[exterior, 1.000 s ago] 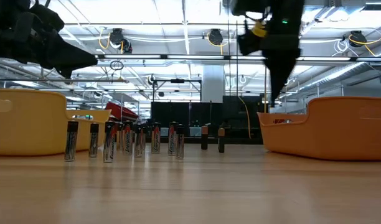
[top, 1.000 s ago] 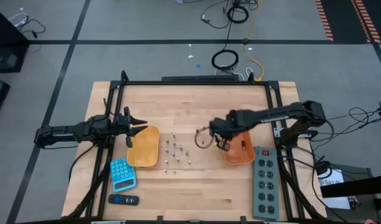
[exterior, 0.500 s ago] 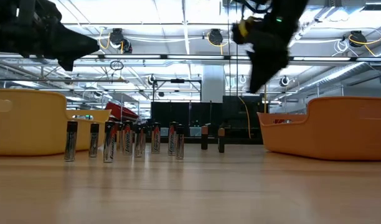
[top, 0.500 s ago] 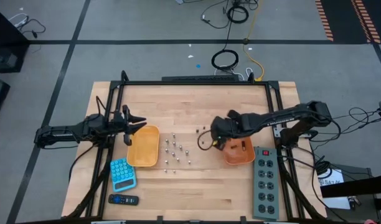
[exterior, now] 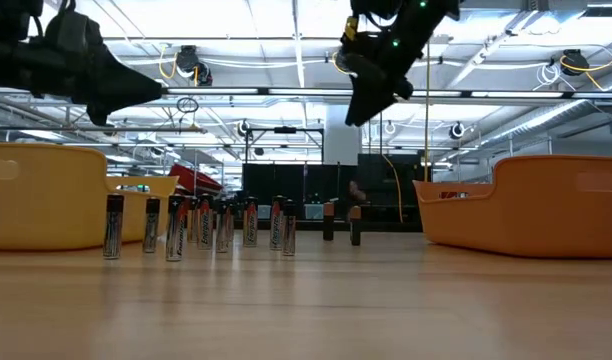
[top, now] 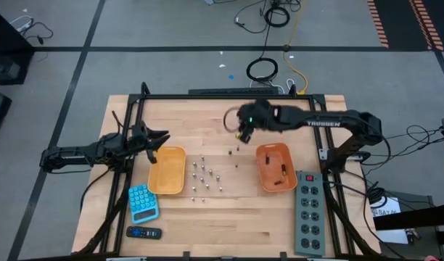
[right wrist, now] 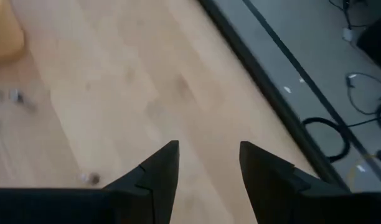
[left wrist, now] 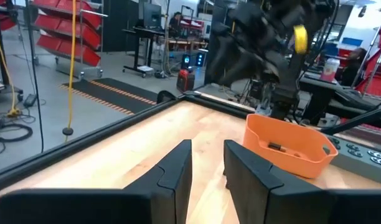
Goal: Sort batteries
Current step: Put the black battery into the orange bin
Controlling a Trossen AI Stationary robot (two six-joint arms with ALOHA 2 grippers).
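Overhead, batteries (top: pixel 202 176) cluster on the table between the left tray (top: pixel 168 171) and the right tray (top: pixel 276 167); two dark ones (top: pixel 233 153) sit apart. Only the low view shows them upright. Right gripper (top: pixel 239 135) hovers beyond the dark pair, fingers apart, empty per its wrist view. Left gripper (top: pixel 162 136) waits beside the left tray, fingers narrowly parted, empty.

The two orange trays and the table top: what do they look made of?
Orange trays: probably moulded plastic, going by the even colour, rounded rims and soft sheen. Table top: light wood with a smooth finish, showing parallel board strips and grain.
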